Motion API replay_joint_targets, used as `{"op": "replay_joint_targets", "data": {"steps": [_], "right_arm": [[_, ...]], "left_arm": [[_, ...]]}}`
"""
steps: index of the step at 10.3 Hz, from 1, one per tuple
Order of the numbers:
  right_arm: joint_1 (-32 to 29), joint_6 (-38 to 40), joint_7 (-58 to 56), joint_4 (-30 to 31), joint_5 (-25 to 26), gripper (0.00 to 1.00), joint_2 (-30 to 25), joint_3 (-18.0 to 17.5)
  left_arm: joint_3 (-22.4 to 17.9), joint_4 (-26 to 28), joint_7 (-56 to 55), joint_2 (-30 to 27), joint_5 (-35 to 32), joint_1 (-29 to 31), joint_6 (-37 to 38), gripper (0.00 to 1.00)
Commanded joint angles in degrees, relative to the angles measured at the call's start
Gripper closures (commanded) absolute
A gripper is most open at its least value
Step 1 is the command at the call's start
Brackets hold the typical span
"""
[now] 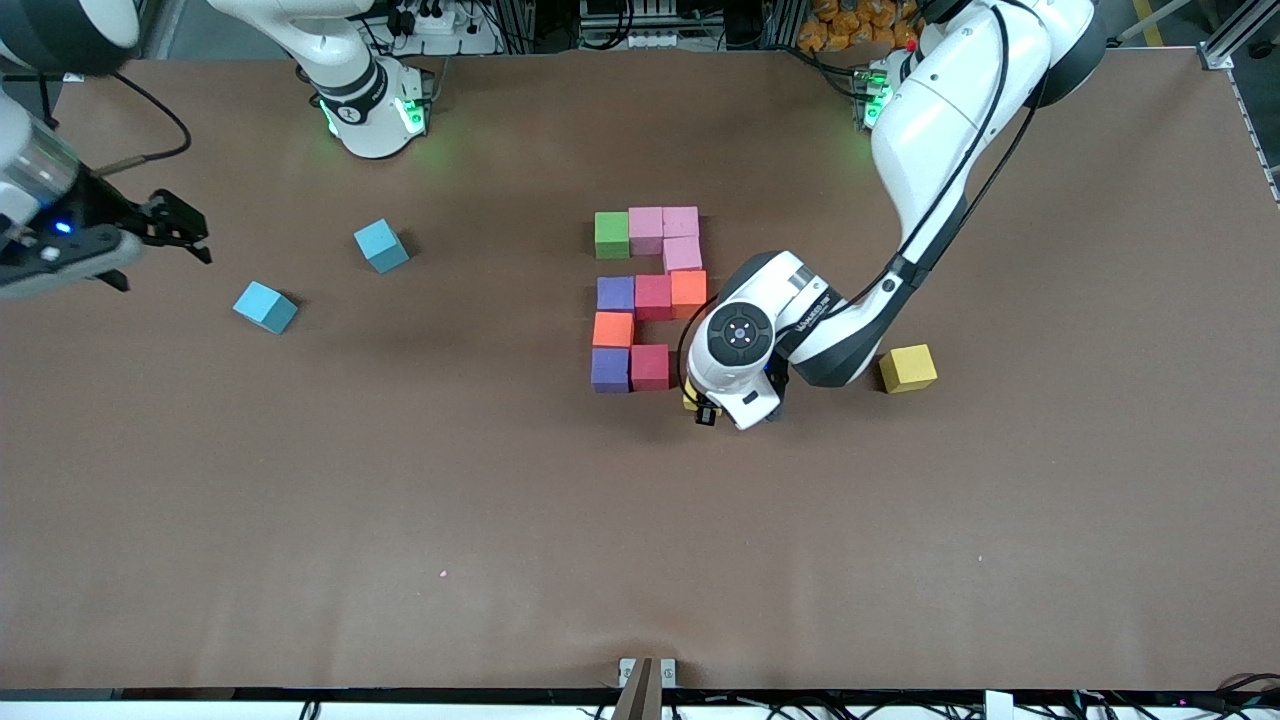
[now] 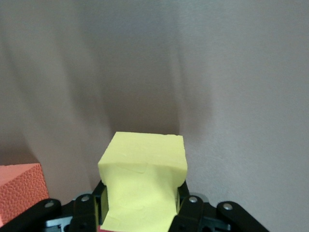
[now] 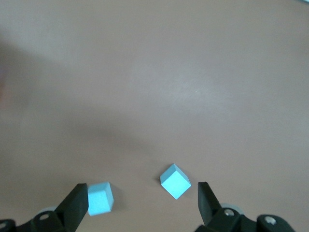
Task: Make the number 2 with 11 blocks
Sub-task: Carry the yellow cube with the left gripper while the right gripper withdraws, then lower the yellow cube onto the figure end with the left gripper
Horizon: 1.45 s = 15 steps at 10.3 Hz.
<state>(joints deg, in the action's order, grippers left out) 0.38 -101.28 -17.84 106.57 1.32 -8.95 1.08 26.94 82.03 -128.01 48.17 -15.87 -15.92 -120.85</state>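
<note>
Ten blocks lie together mid-table: green (image 1: 612, 234), three pink (image 1: 664, 226), purple (image 1: 615, 293), red (image 1: 653, 297), orange (image 1: 688, 292), orange (image 1: 613, 329), purple (image 1: 609, 369) and red (image 1: 649, 367). My left gripper (image 1: 700, 402) is low, right beside the nearer red block, toward the left arm's end. It is shut on a yellow block (image 2: 143, 169), which its fingers squeeze. Only a sliver of that block (image 1: 689, 400) shows in the front view. A reddish block's corner (image 2: 19, 191) shows in the left wrist view. My right gripper (image 1: 172, 230) is open and empty, moving above the right arm's end.
A second yellow cube (image 1: 908, 368) lies alone toward the left arm's end, just clear of the left forearm. Two light-blue cubes (image 1: 381, 245) (image 1: 266, 306) lie toward the right arm's end. They also show in the right wrist view (image 3: 175, 181) (image 3: 100, 198), below the right gripper (image 3: 140, 203).
</note>
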Motion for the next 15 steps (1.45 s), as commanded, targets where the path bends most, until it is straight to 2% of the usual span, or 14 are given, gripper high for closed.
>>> {"op": "replay_joint_targets", "data": {"steps": [1, 3, 5, 7, 12, 15], "right_arm": [[-1.43, 7.10, 4.04, -11.17, -0.44, 0.00, 5.34, 0.24], [-1.96, 11.09, 13.22, -14.01, -2.10, 0.00, 5.61, 0.15], [-2.05, 15.21, 15.29, -17.52, -2.29, 0.00, 5.61, 0.15], [-2.84, 16.89, 18.79, -17.89, -2.29, 0.00, 5.44, 0.42], [-2.93, 17.34, 18.55, -19.38, -0.80, 0.00, 7.20, 0.33], [-2.40, 17.34, 18.63, -19.47, -0.97, 0.00, 7.20, 0.15]], "left_arm": [[-0.13, 4.96, -6.53, -2.55, 0.05, -0.43, -3.93, 0.64], [0.39, 6.29, -8.12, -3.95, 0.13, 0.44, -4.92, 0.64], [0.57, 7.87, -8.39, -4.57, 0.31, 0.89, -5.01, 0.64], [1.01, 8.49, -8.57, -4.58, 0.31, 0.54, -5.79, 0.64], [1.27, 11.13, -11.81, -4.84, 0.14, 0.54, -10.62, 0.64], [1.27, 11.13, -12.08, -4.75, 0.22, 0.10, -10.72, 0.64]]}}
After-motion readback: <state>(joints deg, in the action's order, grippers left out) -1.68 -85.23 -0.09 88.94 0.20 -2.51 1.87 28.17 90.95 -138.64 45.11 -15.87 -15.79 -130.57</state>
